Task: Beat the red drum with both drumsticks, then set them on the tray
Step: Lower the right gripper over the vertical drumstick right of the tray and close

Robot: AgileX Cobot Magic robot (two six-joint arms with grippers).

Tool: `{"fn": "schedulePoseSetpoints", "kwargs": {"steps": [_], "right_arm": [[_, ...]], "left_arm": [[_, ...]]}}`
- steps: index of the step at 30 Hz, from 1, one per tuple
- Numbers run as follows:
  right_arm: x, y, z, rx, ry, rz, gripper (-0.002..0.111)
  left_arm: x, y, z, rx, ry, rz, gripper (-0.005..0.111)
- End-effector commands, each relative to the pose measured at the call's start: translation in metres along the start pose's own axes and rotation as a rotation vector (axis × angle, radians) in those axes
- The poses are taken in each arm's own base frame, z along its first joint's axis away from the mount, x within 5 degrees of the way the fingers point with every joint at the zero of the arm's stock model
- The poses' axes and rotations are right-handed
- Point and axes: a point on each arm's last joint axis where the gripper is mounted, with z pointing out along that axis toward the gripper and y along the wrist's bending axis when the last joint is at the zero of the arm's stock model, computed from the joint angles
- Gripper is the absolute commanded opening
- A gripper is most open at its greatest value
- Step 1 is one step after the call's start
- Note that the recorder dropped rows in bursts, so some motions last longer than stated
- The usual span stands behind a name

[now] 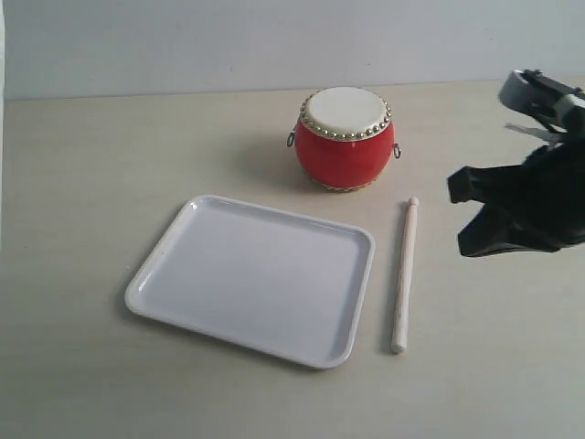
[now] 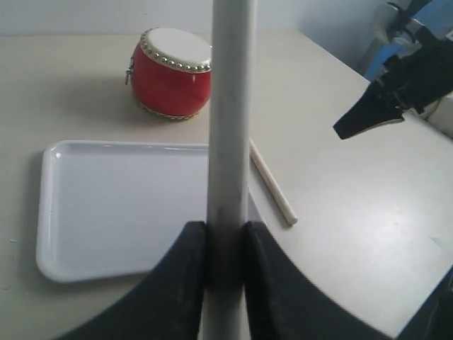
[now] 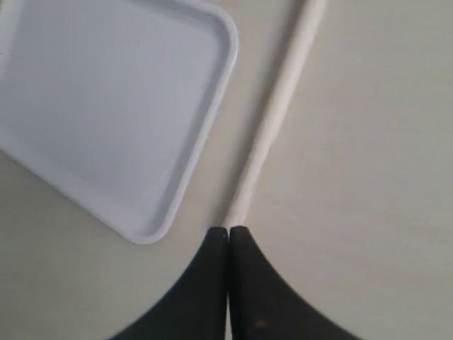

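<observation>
Exterior view: red drum [image 1: 345, 137] upright beyond the tray [image 1: 251, 279], one stick gripped, one lying loose

The red drum is seen standing upright on the pale table [image 1: 91, 165], its cream skin facing up and a small ring handle visible on each side. It is set near the far right corner of the white tray but apart from it. Nothing is held in the tray, which lies flat on the table.

The loose drumstick [image 1: 403, 274] is laid flat on the table just beside the tray's right edge, without touching it. One end is pointed toward the drum and stops short of it.

The held drumstick [image 2: 228, 127] is shown clearly only in the left wrist view, where it is clamped between the two black fingers of the left gripper [image 2: 225, 237] and runs straight out past them. The left gripper is not seen in the exterior view.

In the right wrist view the fingers of the right gripper [image 3: 228, 237] are pressed together with nothing between them, and the near end of the loose drumstick is seen just past their tips. In the exterior view this gripper is seen raised above the table, to the right of that stick and apart from it.
</observation>
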Motion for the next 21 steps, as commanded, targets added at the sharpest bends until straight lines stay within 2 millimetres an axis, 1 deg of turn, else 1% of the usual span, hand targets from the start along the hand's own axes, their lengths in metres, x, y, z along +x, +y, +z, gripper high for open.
{"fn": "schedulePoseSetpoints", "kwargs": {"steps": [1, 5, 9, 12, 15, 18, 21], "right_arm": [[-0.01, 0.023, 0.019, 0.176, 0.03, -0.045, 0.0], [-0.015, 0.033, 0.041, 0.311, 0.012, -0.015, 0.0], [-0.019, 0.036, 0.05, 0.314, -0.032, 0.095, 0.0], [-0.019, 0.033, 0.053, 0.336, -0.017, 0.099, 0.0], [-0.017, 0.03, 0.058, 0.369, 0.014, 0.095, 0.004], [-0.019, 0.028, 0.066, 0.369, 0.004, 0.142, 0.007], [-0.018, 0.027, 0.073, 0.371, 0.019, 0.155, 0.014]], "left_arm": [[0.0, -0.002, -0.001, 0.02, -0.006, 0.01, 0.0], [0.002, 0.0, 0.001, 0.013, -0.008, 0.003, 0.0], [0.002, 0.0, 0.001, 0.01, -0.012, 0.003, 0.0], [0.002, 0.0, 0.001, 0.01, -0.012, 0.003, 0.0], [0.002, 0.0, 0.001, 0.01, -0.012, 0.003, 0.0], [0.002, 0.0, 0.001, 0.01, -0.012, 0.003, 0.0], [0.002, 0.0, 0.001, 0.01, -0.012, 0.003, 0.0]]}}
